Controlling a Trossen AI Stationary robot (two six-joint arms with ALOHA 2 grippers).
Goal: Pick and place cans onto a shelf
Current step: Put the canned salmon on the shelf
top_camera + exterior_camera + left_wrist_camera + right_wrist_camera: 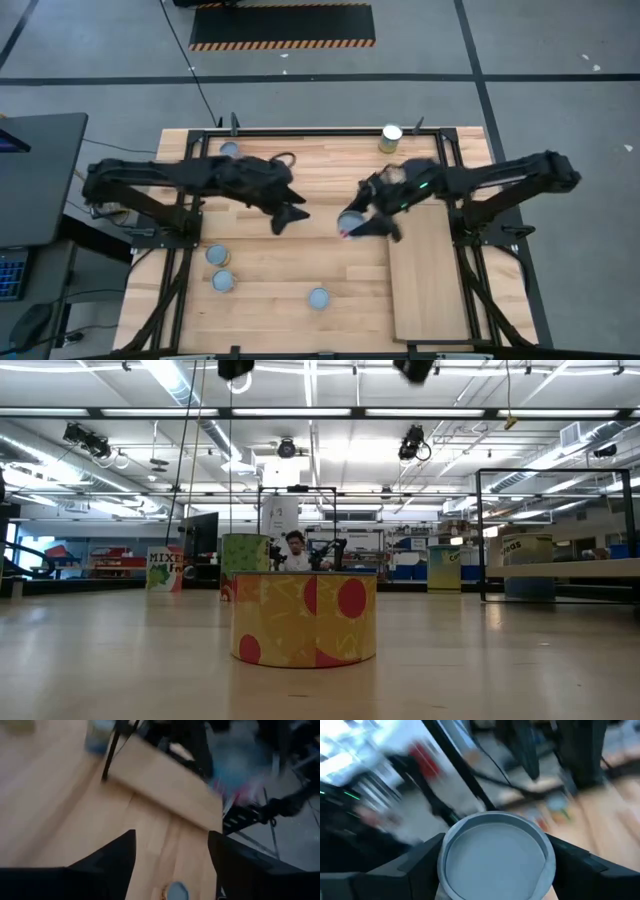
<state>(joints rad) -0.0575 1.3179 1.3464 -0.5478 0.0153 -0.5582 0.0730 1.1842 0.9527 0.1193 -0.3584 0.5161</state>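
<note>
Three loose cans (218,255) sit near the front left of the surface (320,170), a fourth (229,150) partly hidden behind my left arm. My left gripper (290,217) hangs mid-surface, fingers apart and empty, on the move. My right gripper (362,225) has its fingers clamped on a can (496,856), lifted just left of the shelf (430,275), probably for carrying across onto it. One more can (391,137) stands at the back edge. From the wrist, blur hides what lies beyond the held can's lid.
</note>
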